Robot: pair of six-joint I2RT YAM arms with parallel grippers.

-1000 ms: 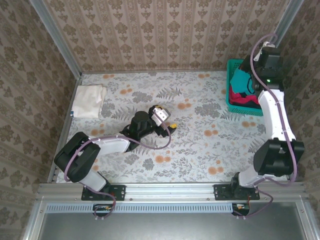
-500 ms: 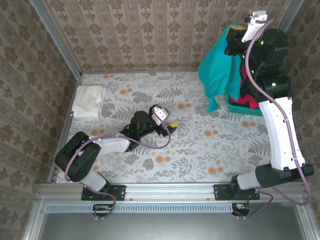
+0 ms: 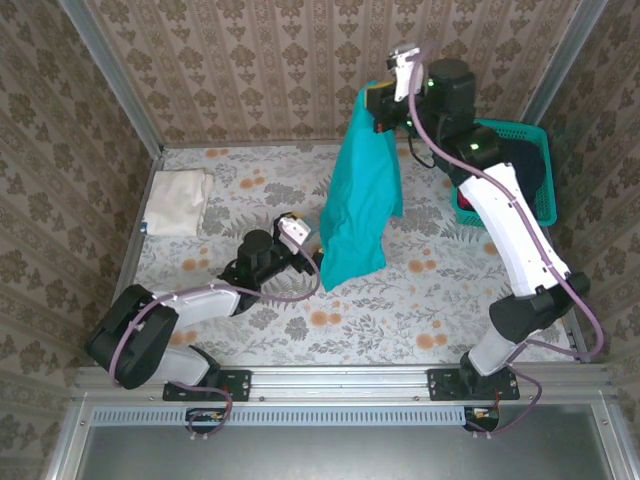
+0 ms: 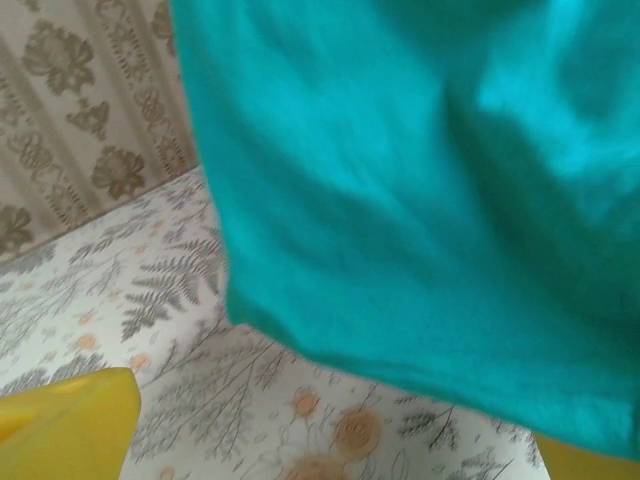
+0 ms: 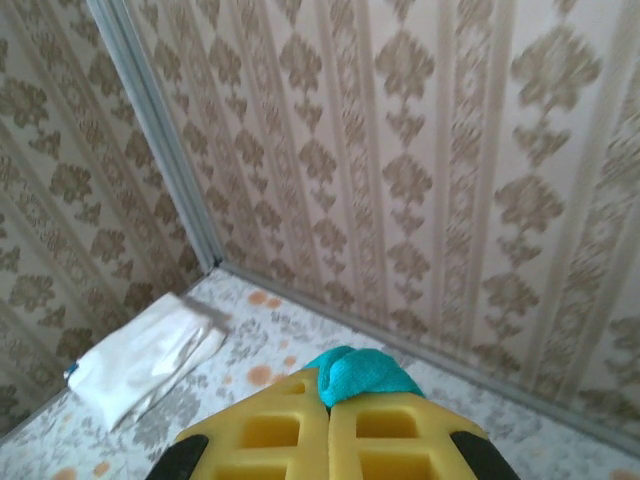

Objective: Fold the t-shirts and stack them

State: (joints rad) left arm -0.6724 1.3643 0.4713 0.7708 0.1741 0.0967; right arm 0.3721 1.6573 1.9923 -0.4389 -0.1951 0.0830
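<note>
Top external: right tool (image 3: 373, 100), pinching teal t-shirt (image 3: 360, 200), has swung it from basket (image 3: 541, 170) over table centre; left tool (image 3: 308, 250) spread; laying flat next.

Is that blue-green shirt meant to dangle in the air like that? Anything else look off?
Nothing looks wrong. The teal shirt hangs bunched from the shut right tool, pinched at one edge. The folded white shirt lies neatly in the far left corner, and nothing has spilled from the basket.
</note>
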